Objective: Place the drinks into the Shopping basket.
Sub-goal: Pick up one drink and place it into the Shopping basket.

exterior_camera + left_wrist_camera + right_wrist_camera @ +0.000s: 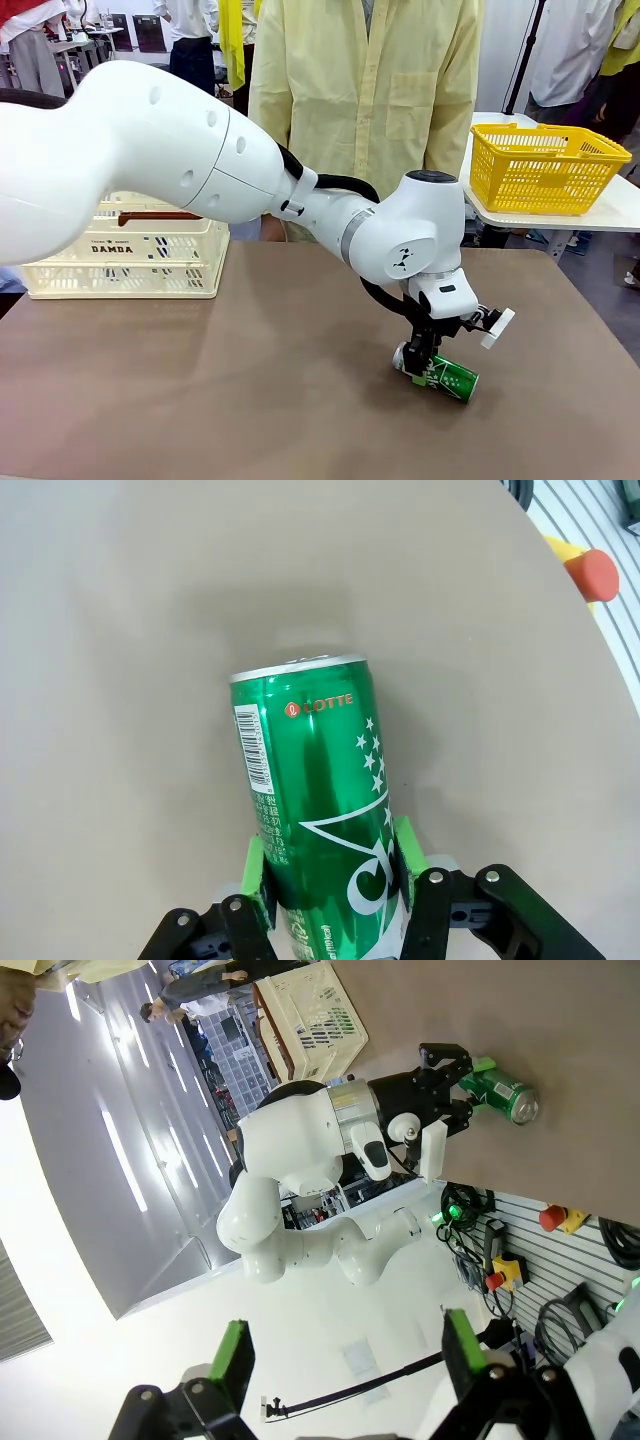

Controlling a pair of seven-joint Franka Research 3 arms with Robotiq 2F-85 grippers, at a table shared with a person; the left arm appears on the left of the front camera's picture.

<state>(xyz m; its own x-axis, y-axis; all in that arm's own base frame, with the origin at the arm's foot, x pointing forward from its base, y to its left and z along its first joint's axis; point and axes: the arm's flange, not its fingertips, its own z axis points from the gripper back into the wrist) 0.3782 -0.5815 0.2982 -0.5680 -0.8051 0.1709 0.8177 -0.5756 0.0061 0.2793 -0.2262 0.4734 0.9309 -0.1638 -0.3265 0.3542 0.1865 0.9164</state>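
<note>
The left end effector (332,880) is closed on a green can (318,800), its green pads (257,872) pressing both sides of the body near the bottom end. The can lies on its side on the brown desk (250,380), so the arm comes from above and grips it across its width. The right end effector (345,1360) stands wide and holds nothing, well away from the can. The Shopping basket (125,255) waits at the far left of the desk, well apart from the can. A yellow basket (540,165) sits on a side table. A person in a yellow coat (365,90) stands behind the desk.
</note>
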